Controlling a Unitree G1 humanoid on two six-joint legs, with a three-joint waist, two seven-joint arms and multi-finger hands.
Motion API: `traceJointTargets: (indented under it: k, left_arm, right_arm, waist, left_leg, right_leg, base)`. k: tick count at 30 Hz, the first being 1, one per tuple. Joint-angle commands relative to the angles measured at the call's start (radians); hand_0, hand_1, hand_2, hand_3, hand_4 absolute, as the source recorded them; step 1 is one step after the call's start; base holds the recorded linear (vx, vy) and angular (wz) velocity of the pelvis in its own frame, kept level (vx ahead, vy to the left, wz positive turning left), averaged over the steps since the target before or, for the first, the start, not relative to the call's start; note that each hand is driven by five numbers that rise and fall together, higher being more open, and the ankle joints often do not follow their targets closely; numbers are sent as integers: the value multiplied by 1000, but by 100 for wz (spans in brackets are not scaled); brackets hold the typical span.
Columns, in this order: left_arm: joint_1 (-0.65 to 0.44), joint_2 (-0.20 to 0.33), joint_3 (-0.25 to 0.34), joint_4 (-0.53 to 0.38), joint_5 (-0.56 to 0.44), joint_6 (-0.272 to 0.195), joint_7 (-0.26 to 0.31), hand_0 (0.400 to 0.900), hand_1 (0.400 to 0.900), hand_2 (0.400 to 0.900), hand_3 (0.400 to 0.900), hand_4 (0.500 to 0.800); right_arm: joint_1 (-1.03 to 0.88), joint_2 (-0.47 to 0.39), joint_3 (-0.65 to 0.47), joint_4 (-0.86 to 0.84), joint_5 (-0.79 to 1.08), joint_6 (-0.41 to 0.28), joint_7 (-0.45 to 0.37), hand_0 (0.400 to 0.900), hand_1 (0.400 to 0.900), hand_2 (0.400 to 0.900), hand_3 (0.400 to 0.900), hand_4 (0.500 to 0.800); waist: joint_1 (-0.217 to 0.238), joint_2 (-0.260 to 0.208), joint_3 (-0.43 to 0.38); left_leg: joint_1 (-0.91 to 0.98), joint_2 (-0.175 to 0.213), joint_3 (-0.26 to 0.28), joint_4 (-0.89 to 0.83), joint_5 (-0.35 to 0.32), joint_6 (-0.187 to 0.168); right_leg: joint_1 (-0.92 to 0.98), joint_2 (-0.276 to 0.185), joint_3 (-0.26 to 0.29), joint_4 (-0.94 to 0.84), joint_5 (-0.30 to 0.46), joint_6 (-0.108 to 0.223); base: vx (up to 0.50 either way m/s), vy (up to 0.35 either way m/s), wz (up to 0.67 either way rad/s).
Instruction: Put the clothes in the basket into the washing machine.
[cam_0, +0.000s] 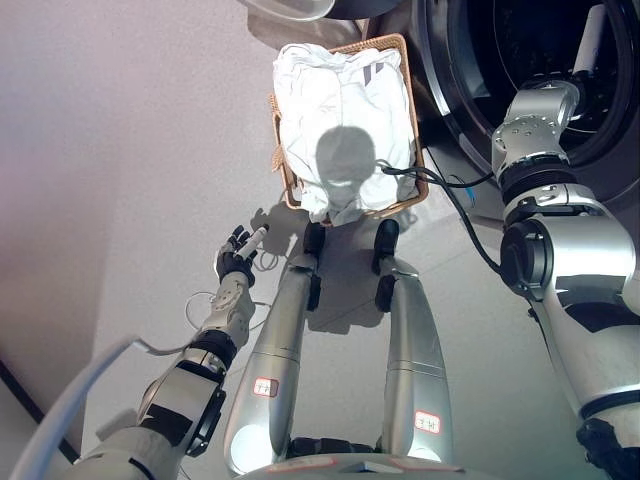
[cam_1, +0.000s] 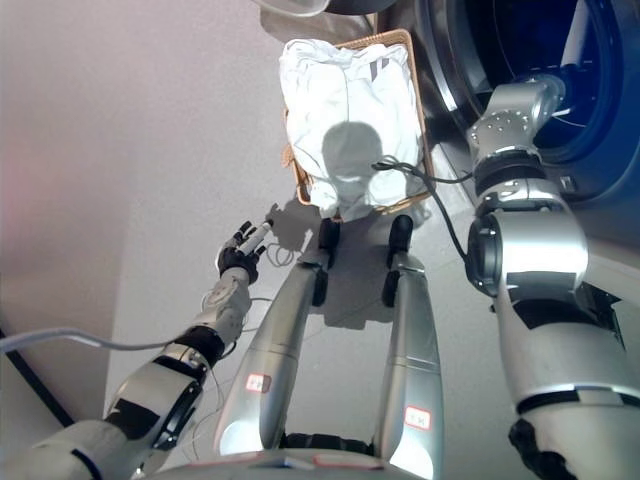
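One wicker basket (cam_0: 415, 150) sat on the floor at the far side, heaped with white clothes (cam_0: 345, 110), just left of the washing machine (cam_0: 480, 60), whose drum opening was cut off at the right edge. The right arm reached into that opening, its hand hidden, so its grip could not be told. The left hand (cam_0: 238, 258) hung near left, fingers loosely spread, holding nothing.
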Motion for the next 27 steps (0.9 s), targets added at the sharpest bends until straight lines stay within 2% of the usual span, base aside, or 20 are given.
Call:
traceJointTargets:
  k: [1, 6, 12, 17, 21, 25, 27]
  left_arm:
    - [74, -20, -19, 34, -29, -10, 18, 900, 900, 900, 900, 800]
    - [79, -23, -11, 26, -31, -9, 26, 900, 900, 900, 900, 800]
    - [78, -31, 21, 11, -39, -9, 50, 900, 900, 900, 900, 800]
    - [87, -37, 62, -6, -37, -4, 70, 900, 900, 900, 900, 800]
    - [112, -41, 95, -31, -23, -3, 71, 900, 900, 900, 900, 800]
    - [147, -42, 124, -56, 9, -14, 61, 900, 900, 900, 900, 800]
    - [162, -45, 136, -56, 42, -15, 49, 900, 900, 900, 900, 800]
  right_arm:
    - [53, -26, 37, -50, -19, -37, 36, 900, 900, 900, 900, 800]
    - [91, 22, 63, -100, -63, -38, 34, 900, 900, 900, 900, 800]
    - [232, 181, 99, -293, -151, -82, 22, 900, 900, 900, 900, 800]
    - [431, 296, 179, -514, -287, -78, 30, 900, 900, 900, 900, 800]
    - [596, 309, 230, -647, -433, -38, 47, 900, 900, 900, 900, 800]
    - [728, 243, 295, -698, -791, 70, -18, 900, 900, 900, 900, 800]
    - [784, 190, 344, -671, -1005, 149, -36, 900, 900, 900, 900, 800]
  waist:
    - [-18, 63, -103]
    - [-26, 57, -97]
    - [-57, 42, -81]
    - [-91, 26, -65]
    - [-111, 17, -54]
    - [-124, 7, -46]
    - [-125, 1, -41]
  left_leg:
    - [14, -4, -28, -68, -75, -15]
    - [13, 1, -26, -58, -75, -16]
    - [12, 6, -21, -51, -78, -17]
    - [8, 9, -16, -38, -83, -15]
    - [16, 13, -11, -37, -84, -15]
    - [32, 14, -9, -39, -84, -14]
    - [58, 15, -10, -47, -84, -15]
  right_leg:
    - [-12, 5, 4, 34, -106, 57]
    - [-11, 8, 3, 38, -103, 55]
    - [-7, 17, 5, 38, -101, 49]
    - [-8, 22, 9, 45, -99, 46]
    - [2, 24, 11, 41, -99, 44]
    - [19, 21, 12, 36, -98, 46]
    - [46, 21, 6, 30, -100, 47]
  base:
    - [0, 0, 0]
    - [-24, 4, -4]
    - [-31, 14, -8]
    - [-32, 23, -9]
    - [-27, 23, -5]
    - [-32, 13, -1]
    - [0, 0, 0]
